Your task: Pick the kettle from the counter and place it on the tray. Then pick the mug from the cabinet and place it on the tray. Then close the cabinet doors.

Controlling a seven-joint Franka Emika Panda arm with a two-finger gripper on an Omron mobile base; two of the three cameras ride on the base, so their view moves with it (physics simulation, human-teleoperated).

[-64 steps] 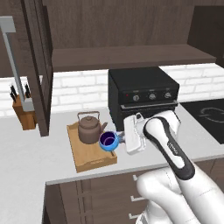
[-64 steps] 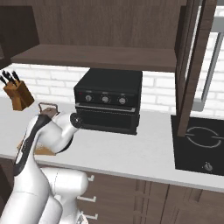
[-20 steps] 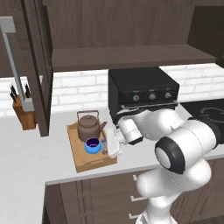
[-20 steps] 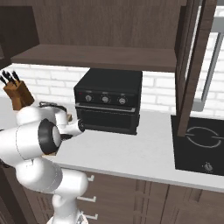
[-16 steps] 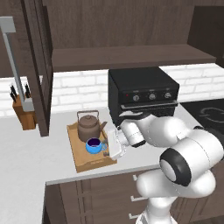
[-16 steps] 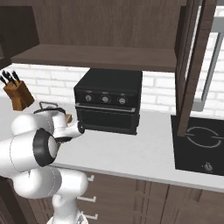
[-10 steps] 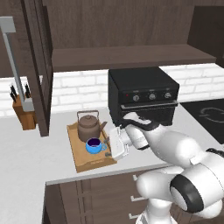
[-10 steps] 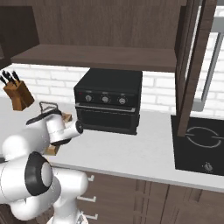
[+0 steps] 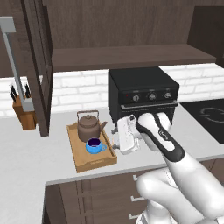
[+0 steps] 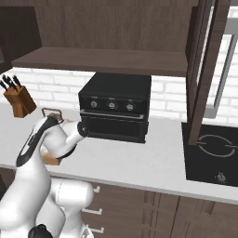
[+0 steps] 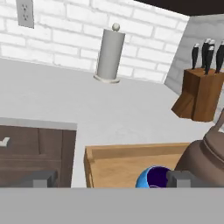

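Backed off from the mug since a second ago, the two-finger claw (image 9: 114,139) now hangs wide open and empty just right of the rectangular light-wood tray (image 9: 84,159). On that tray the small bright-blue rounded mug (image 9: 94,145) stands upright, handle toward the claw, before the squat dark-brown metallic kettle (image 9: 89,127), spout pointing right, on the light-grey counter (image 9: 30,155)

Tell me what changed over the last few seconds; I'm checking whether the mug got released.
The gripper let go of the mug, opened its jaws and backed off to the right. The mug had first been lowered onto the tray, while the kettle and tray stayed put; the cabinet door is still open.
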